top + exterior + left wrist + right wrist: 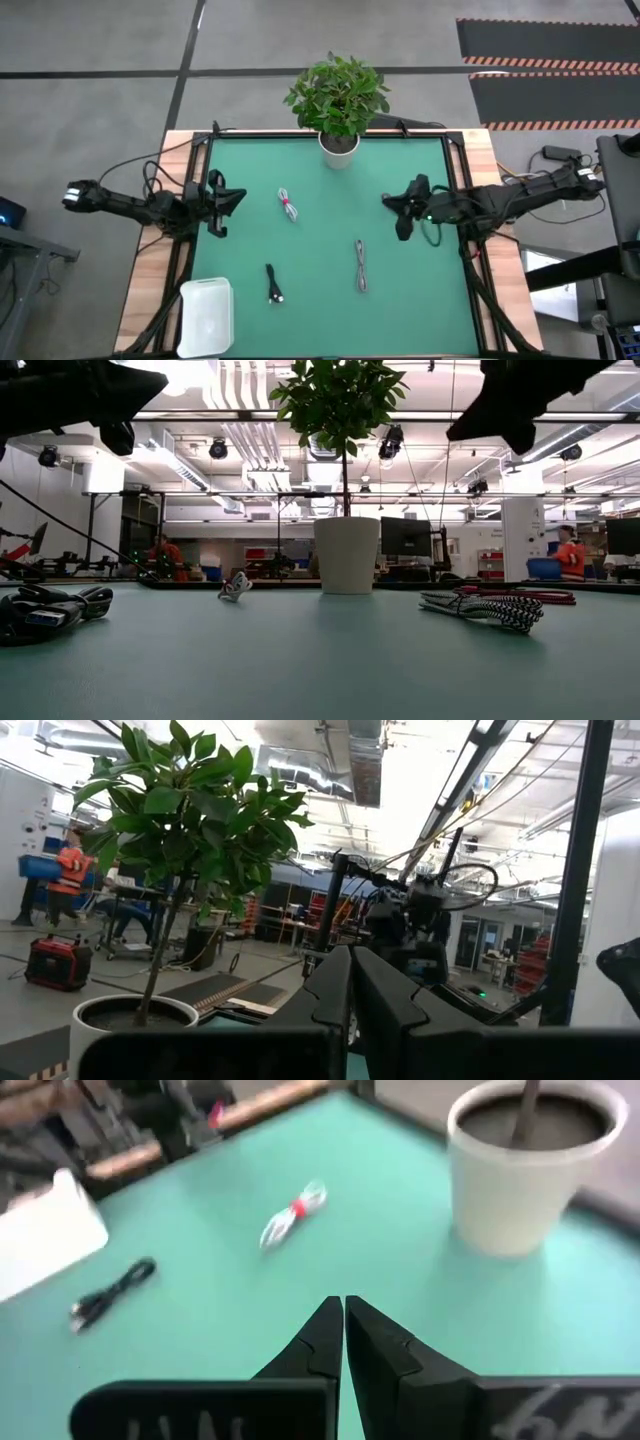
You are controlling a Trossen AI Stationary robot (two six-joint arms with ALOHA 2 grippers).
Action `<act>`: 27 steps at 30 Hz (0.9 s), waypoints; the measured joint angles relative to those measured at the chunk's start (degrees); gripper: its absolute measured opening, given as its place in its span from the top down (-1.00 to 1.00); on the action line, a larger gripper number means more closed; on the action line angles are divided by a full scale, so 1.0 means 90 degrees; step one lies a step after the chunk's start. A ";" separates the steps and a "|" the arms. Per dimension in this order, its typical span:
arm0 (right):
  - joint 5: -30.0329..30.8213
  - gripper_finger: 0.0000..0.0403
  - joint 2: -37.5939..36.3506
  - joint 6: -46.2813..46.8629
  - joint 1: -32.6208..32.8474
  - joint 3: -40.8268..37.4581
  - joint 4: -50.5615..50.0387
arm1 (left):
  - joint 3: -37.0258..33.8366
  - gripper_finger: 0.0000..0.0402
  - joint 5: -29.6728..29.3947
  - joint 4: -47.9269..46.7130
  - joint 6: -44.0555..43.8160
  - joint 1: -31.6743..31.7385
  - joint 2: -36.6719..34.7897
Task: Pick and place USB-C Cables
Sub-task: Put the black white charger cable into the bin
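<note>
Green worktop [320,300] with four cables, a potted plant [338,100], a white box [205,316]; busy workshop behind. Both grippers' fingers pinched together, empty.

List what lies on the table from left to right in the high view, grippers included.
White box → left gripper → black cable → white-and-red cable → potted plant → grey cable → red cable → right gripper.
</note>
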 joint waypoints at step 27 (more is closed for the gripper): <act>-0.4305 0.96 0.4449 0.3548 0.0002 0.4231 -0.4655 | 0.0000 1.00 0.0002 -0.0006 0.0007 0.0000 0.0154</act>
